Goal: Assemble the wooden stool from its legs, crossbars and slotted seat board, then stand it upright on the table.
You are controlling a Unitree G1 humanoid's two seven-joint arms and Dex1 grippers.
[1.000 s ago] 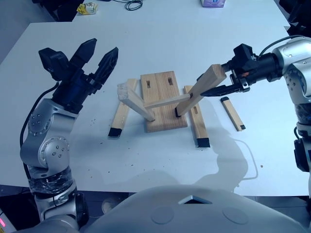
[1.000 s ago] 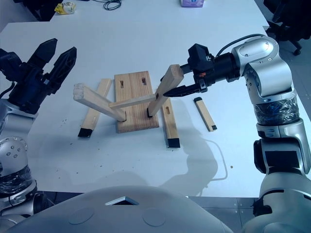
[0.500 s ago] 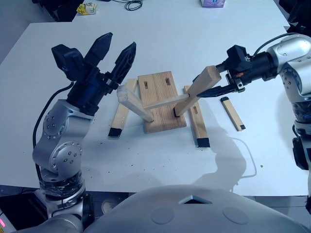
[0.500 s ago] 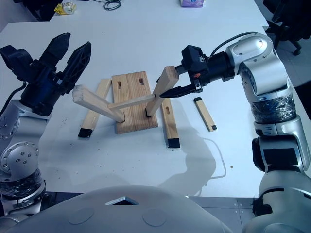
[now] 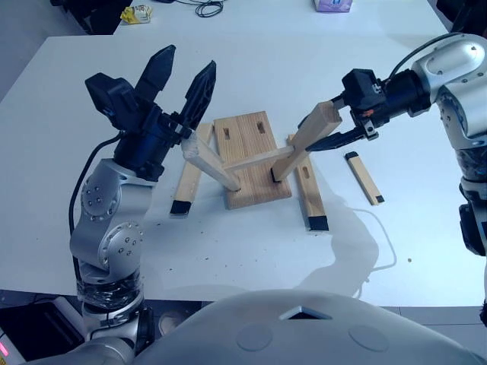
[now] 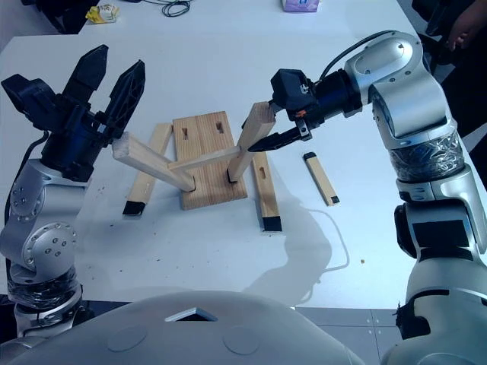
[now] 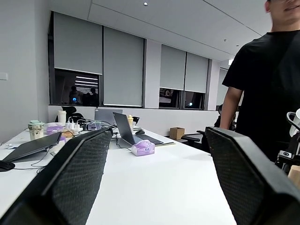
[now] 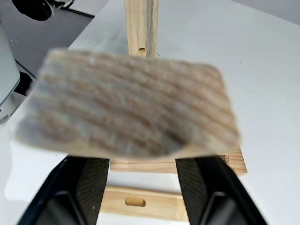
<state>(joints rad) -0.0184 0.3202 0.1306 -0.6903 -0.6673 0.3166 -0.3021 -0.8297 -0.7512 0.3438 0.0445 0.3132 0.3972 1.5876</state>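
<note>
1. Mid-table, the slotted seat board (image 5: 247, 141) lies flat, with two slots showing at its far end.
2. Two legs stand feet-down on the board's near half, splayed apart. The left leg (image 5: 213, 163) leans left and the right leg (image 5: 303, 147) leans right. Can't tell whether the feet are seated in slots. A crossbar (image 5: 259, 158) spans between the two legs, above the board.
3. Right gripper (image 5: 323, 125), on the right side of the board, is clamped on the right leg near its top end — one finger on the near side, one on the far side. In the right wrist view, blurred wood lies close across the fingers (image 8: 91, 183).
4. Left gripper (image 5: 190, 59) is raised just left of and behind the top of the left leg. Its jaws are spread wide and grip nothing, pointing up and far. Can't tell whether its base touches the leg end.
5. Loose parts lie flat on the table (image 5: 251, 61):
   - A loose leg (image 5: 189, 179) is just left of the board, black foot at its near end.
   - A slotted loose leg (image 5: 310, 194) is just right of the board, partly under the right leg, black foot near.
   - A spare crossbar (image 5: 363, 177) lies further right, apart from the rest.
6. At the far edge are a purple box (image 5: 332, 4) and, far left, a yellow item (image 5: 137, 11).
</note>
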